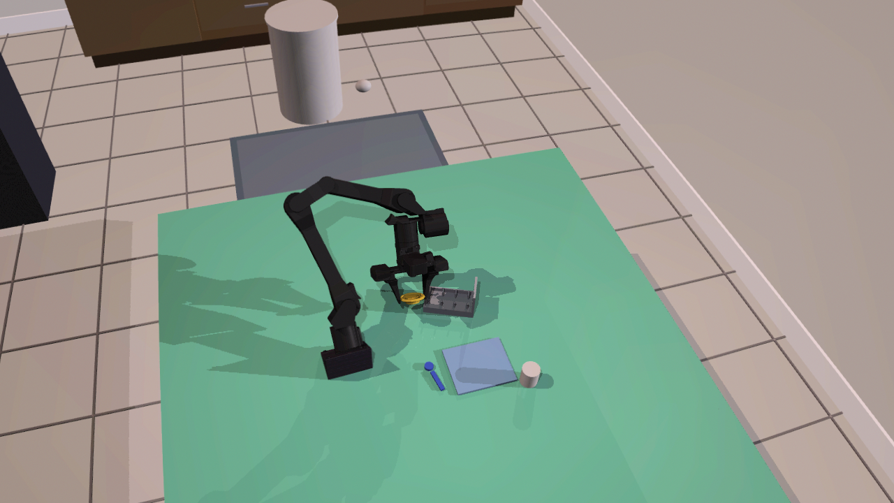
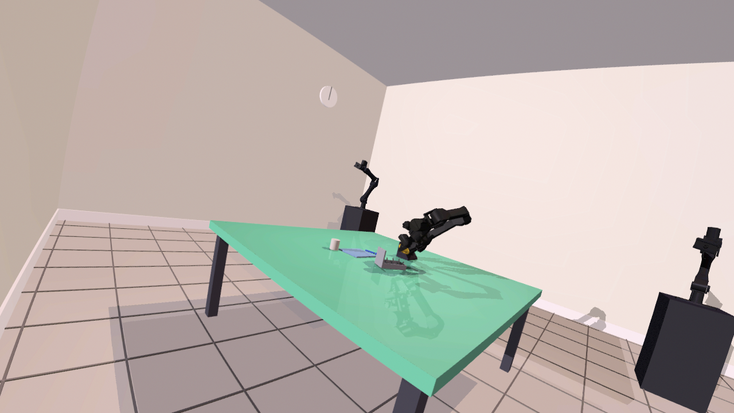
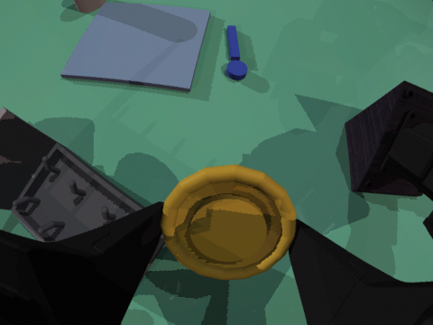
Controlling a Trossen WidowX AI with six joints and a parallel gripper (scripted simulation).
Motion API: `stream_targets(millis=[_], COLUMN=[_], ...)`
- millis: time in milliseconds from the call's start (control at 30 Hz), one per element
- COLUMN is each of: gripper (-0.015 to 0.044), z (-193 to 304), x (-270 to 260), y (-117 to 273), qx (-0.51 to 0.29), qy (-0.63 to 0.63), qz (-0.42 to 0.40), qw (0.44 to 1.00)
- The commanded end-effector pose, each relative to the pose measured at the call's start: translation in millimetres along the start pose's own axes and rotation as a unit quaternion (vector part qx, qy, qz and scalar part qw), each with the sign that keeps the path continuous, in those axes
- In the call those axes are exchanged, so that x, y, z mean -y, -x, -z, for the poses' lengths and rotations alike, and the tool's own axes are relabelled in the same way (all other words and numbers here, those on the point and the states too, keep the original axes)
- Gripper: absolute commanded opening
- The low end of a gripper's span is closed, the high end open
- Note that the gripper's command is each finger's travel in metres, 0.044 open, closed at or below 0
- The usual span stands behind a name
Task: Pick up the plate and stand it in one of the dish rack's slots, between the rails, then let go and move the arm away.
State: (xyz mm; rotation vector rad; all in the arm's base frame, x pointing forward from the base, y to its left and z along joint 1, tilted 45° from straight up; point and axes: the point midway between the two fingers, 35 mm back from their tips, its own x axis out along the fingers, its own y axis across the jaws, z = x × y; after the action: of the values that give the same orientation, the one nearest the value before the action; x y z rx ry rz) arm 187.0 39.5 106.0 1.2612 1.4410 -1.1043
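The yellow plate (image 1: 411,299) (image 2: 404,250) (image 3: 227,235) is held by opposite sides of its rim. Its hollow face is turned to the wrist camera, and it looks nearly flat in the top view. My gripper (image 1: 413,296) (image 3: 227,219) is shut on it, pointing down. The grey dish rack (image 1: 459,311) (image 2: 380,257) (image 3: 23,144) stands on the table just right of the plate in the top view, with short upright pegs and a tall end panel. In the wrist view the left finger hides part of the rack. No plate shows in its visible slots. The gap under the plate is hard to judge.
A blue-grey board (image 1: 480,365) (image 3: 140,54) lies in front of the rack in the top view. Beside it are a blue spoon-like thing (image 1: 437,380) (image 3: 233,42) and a pinkish cup (image 1: 530,375) (image 2: 334,244). The arm's base (image 1: 347,361) (image 3: 370,149) stands left of them.
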Motion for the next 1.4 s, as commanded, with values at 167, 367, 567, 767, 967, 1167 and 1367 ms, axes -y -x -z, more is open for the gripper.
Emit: stream_targets(millis=[167,367,567,767,967,1167,1367], gripper=[0.0,0.0,0.0,0.0,0.0,0.0,0.0], z=[-4.7,-5.9,-5.5,-3.7,-0.2,4.9,11.2], x=[-1.6,-5.1,-9.5,-14.3,-18.8,-22.3,-24.3], y=[-12.5,-16.6,-18.5,-18.0,-15.7,-11.8,-6.5], qx=[0.1,0.156,0.207,0.254,0.296,0.331,0.359], qy=[0.066,0.105,0.141,0.171,0.196,0.216,0.23], qz=[-0.039,-0.071,-0.107,-0.15,-0.196,-0.246,-0.297], qw=[0.992,0.979,0.962,0.94,0.914,0.885,0.854])
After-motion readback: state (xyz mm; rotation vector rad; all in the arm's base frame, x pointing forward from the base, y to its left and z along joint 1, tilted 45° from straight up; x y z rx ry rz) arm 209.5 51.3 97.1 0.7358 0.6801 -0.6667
